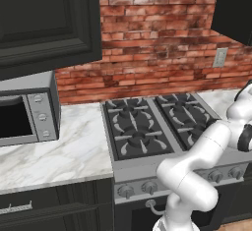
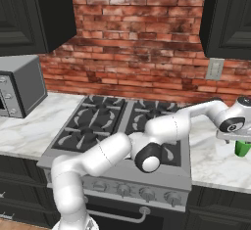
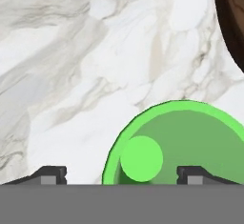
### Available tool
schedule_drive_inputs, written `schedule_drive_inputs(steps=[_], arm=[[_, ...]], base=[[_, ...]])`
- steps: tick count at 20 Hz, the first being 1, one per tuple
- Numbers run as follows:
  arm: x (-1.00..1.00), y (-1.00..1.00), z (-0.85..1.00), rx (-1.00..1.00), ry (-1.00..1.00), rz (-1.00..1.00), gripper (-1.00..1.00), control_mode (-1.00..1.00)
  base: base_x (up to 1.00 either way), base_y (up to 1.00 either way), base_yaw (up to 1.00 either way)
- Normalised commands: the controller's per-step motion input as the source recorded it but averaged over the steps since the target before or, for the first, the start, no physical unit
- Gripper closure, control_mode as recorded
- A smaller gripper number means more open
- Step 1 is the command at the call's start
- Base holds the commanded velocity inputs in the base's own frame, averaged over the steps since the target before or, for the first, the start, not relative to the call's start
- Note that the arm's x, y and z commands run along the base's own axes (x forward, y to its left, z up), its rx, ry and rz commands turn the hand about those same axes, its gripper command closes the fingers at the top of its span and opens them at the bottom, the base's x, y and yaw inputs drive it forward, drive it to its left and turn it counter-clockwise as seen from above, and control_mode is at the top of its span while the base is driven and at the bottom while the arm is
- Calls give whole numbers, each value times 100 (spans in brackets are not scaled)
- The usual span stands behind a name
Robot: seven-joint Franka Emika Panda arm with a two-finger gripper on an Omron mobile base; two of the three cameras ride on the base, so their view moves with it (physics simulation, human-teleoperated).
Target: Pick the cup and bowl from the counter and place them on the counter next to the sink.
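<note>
In the hand view the green cup (image 3: 190, 142) stands upright on the white marble counter (image 3: 71, 75), seen from above. My gripper (image 3: 123, 173) is open over it. One fingertip (image 3: 52, 173) sits outside the cup's rim and the other is above its hollow. The dark brown bowl (image 3: 233, 23) pokes in at the top right edge, a short gap from the cup. In the right base view the gripper (image 2: 239, 142) hangs at the far right, pointing down just above the cup (image 2: 241, 149). The sink is out of view.
A black stove (image 2: 112, 121) with grates lies between two stretches of counter (image 1: 64, 151). A microwave (image 1: 27, 112) stands on the left stretch. Behind runs a brick wall with an outlet (image 2: 214, 69), and dark cabinets (image 1: 44, 18) hang above.
</note>
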Motion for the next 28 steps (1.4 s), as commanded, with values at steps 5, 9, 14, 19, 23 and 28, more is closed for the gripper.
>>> schedule_drive_inputs(steps=[5, 9, 14, 19, 23, 28], arm=[[0, 0, 0, 0, 0, 0, 100, -100], [0, 0, 0, 0, 0, 0, 100, -100], [-2, 0, 1, 0, -1, 0, 100, -100], [-3, 1, 16, 0, -1, 0, 100, -100], [-1, 35, 56, 0, -5, 0, 100, -100], [-9, 60, 72, 0, -6, 0, 100, -100]], base=[[0, 0, 0], [0, 0, 0], [0, 0, 0], [0, 0, 0], [0, 0, 0], [0, 0, 0]])
